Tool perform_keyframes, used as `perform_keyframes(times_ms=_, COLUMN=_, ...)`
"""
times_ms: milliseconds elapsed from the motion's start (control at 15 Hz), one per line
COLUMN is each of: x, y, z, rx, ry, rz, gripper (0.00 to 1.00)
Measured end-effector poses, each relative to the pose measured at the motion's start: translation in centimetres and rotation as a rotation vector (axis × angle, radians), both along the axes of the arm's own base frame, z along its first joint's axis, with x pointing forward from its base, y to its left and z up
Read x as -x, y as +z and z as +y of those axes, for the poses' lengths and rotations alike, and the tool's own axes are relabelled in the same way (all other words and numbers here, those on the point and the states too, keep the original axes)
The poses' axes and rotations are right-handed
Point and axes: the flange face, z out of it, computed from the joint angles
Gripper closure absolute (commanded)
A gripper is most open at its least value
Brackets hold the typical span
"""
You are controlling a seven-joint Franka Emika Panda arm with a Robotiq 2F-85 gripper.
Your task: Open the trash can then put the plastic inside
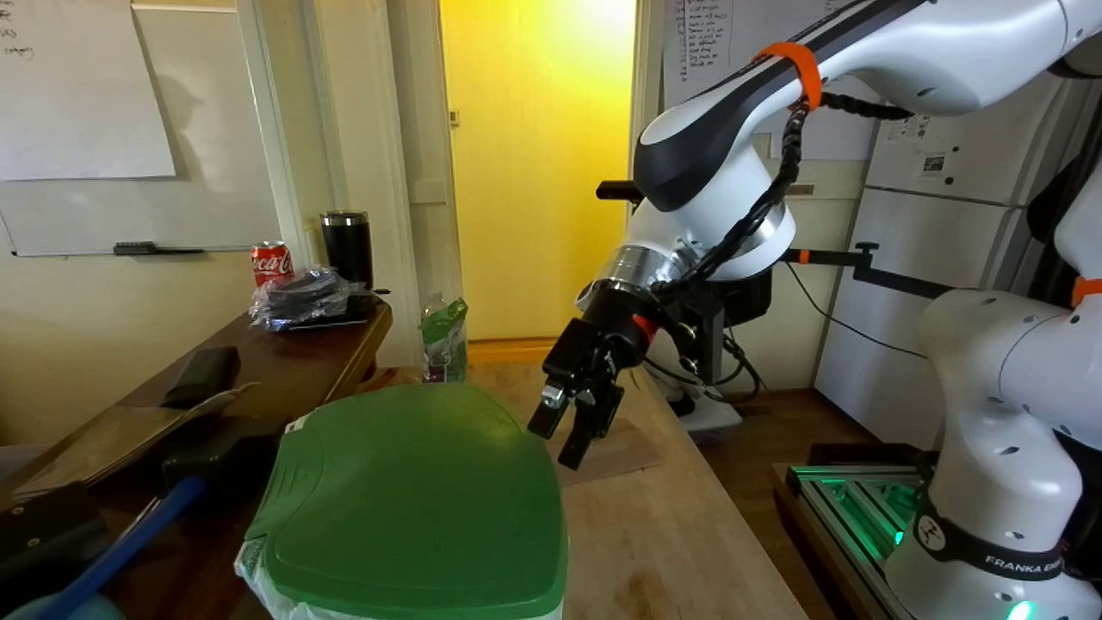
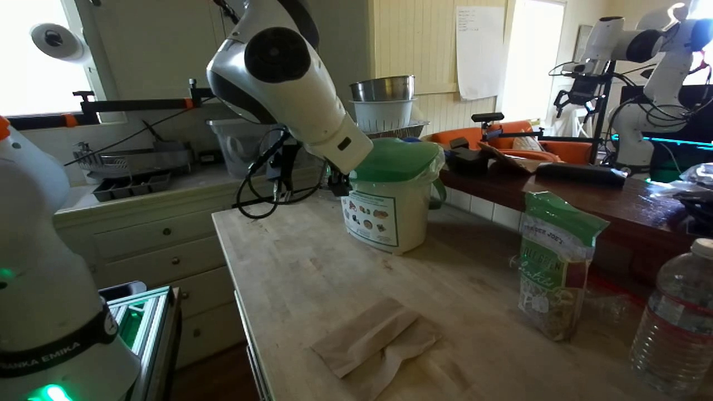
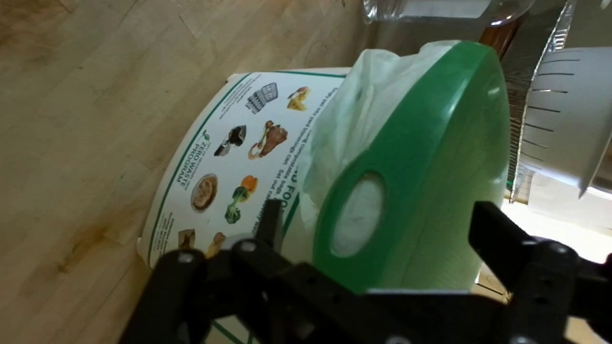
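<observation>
The trash can has a green lid that lies shut on its white body, with a pale bag liner showing under the rim. In the wrist view the lid has an oval handle opening on its front edge. My gripper is open and empty beside the lid's front edge in an exterior view. In the wrist view the fingers stand apart on either side of the lid's edge, and I cannot tell if they touch it. A crumpled clear plastic bag lies on the brown ledge; I cannot tell whether it is the task's plastic.
A folded brown paper, a green-topped food bag and a water bottle are on the wooden table. A brown ledge beside the bin holds a cola can, a black tumbler and dark items.
</observation>
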Motion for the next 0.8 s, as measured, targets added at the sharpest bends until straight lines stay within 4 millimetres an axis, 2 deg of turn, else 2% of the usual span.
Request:
perform_keyframes(times_ms=333, x=-1.1, y=0.1, z=0.7, rx=-0.024, ry=0.017, rz=-0.073, gripper=0.00)
perform_keyframes(times_ms=800, x=-1.8, y=-1.1, z=1.2, rx=-0.060, ry=0.038, rz=-0.098, gripper=0.00)
